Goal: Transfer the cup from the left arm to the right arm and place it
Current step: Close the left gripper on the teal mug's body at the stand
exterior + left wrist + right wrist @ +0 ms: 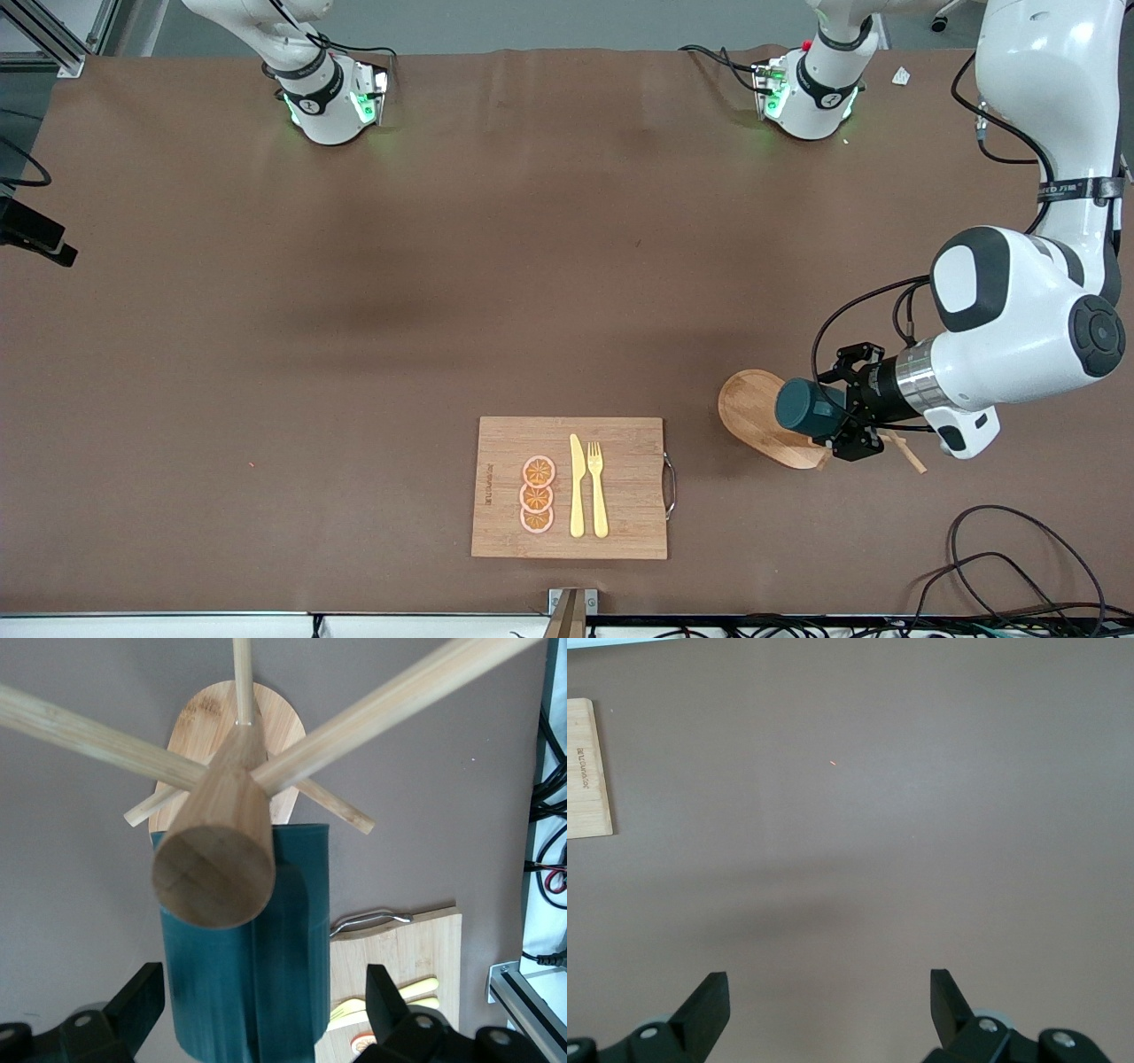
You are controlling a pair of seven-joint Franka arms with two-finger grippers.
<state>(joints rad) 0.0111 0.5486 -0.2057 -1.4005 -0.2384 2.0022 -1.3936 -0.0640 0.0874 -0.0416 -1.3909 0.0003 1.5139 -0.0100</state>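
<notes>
The dark teal cup (pixel 808 409) lies on its side on the wooden peg rack (pixel 753 416), over the rack's oval base, toward the left arm's end of the table. My left gripper (pixel 830 409) is open and straddles the cup. In the left wrist view the cup (pixel 292 939) sits between the fingers (pixel 137 1001) with a gap on each side, and the rack's post (pixel 217 859) and pegs cover the cup's top. Its inside is hidden. My right gripper (pixel 828 1010) is open and empty over bare table; its black fingers show at the left edge of the front view.
A wooden cutting board (pixel 620 532) with a metal handle lies near the front edge, bearing three orange slices (pixel 537 494), a yellow knife (pixel 577 486) and a fork (pixel 598 487). Cables (pixel 1001 567) lie at the front corner by the left arm.
</notes>
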